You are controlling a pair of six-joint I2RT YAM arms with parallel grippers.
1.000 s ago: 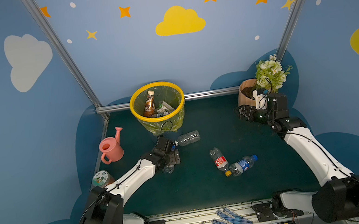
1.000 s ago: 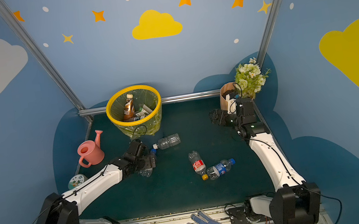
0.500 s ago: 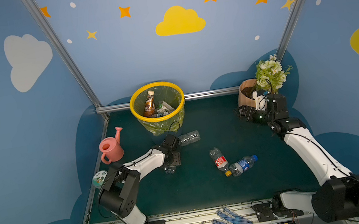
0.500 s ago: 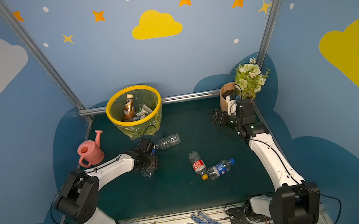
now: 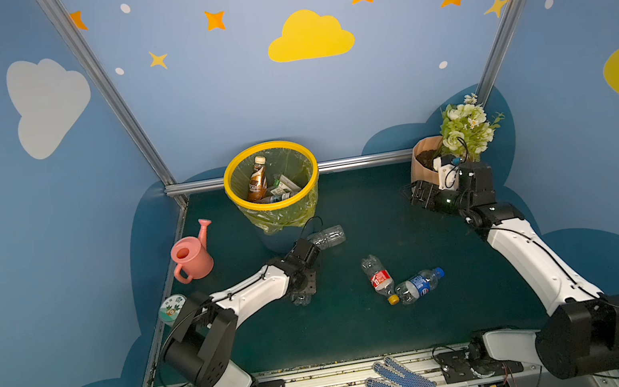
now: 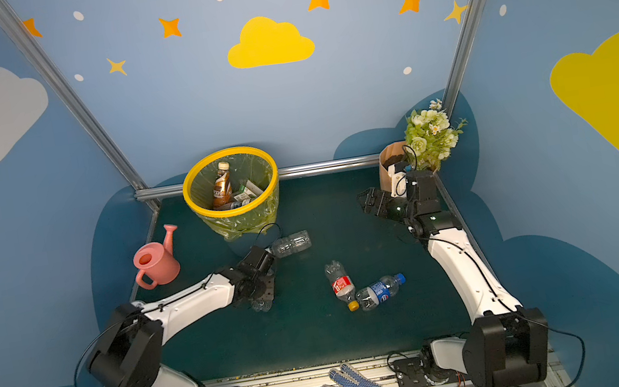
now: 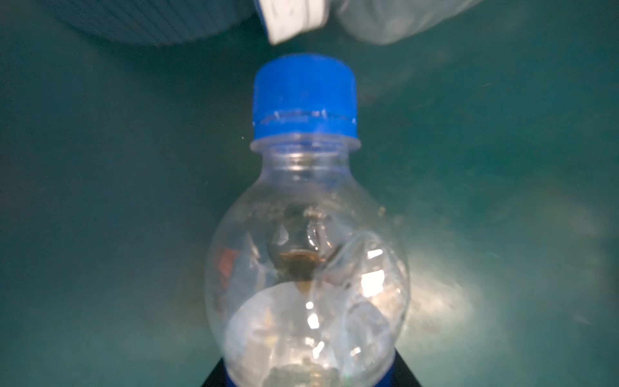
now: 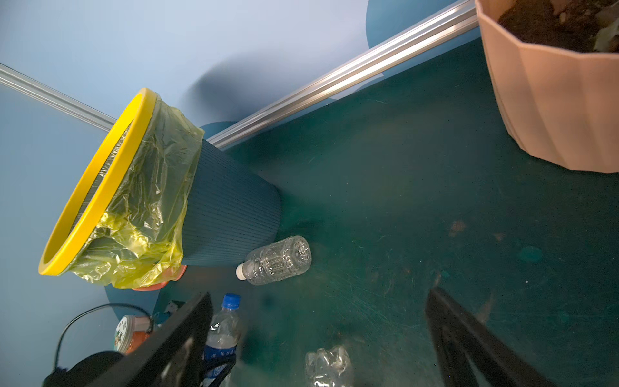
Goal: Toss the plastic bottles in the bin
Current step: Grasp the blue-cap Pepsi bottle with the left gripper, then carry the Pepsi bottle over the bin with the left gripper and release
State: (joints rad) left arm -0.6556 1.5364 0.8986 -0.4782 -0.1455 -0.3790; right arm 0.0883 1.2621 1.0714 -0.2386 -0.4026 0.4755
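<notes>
Since a second ago, the left arm's shoulder and elbow have swung in toward the table's middle. The left gripper [image 5: 301, 288] has clenched on a blue-capped bottle [image 7: 305, 261], which lies low on the green table [image 5: 343, 336] in front of the bin [image 5: 229, 186].

The grasp looks made, so the lift is next. That calls for raising the bottle clear of the bin's tall yellow rim, then carrying it back over the opening. A brown bottle [image 5: 256, 179] already stands inside.

A clear bottle [image 5: 327, 237] lies at the bin's foot, its white cap just beyond the held bottle's cap. Lifting straight up first would likely avoid knocking it.

A pink watering can [image 5: 189, 257] stands well apart on the left. A red-label bottle [image 5: 379, 278] and a blue-label bottle [image 5: 419, 284] lie touching at mid-table, off the likely path.

The right gripper [image 5: 419, 194] hovers with fingers spread and empty, beside the flower pot [image 5: 423, 168] at the back right.
</notes>
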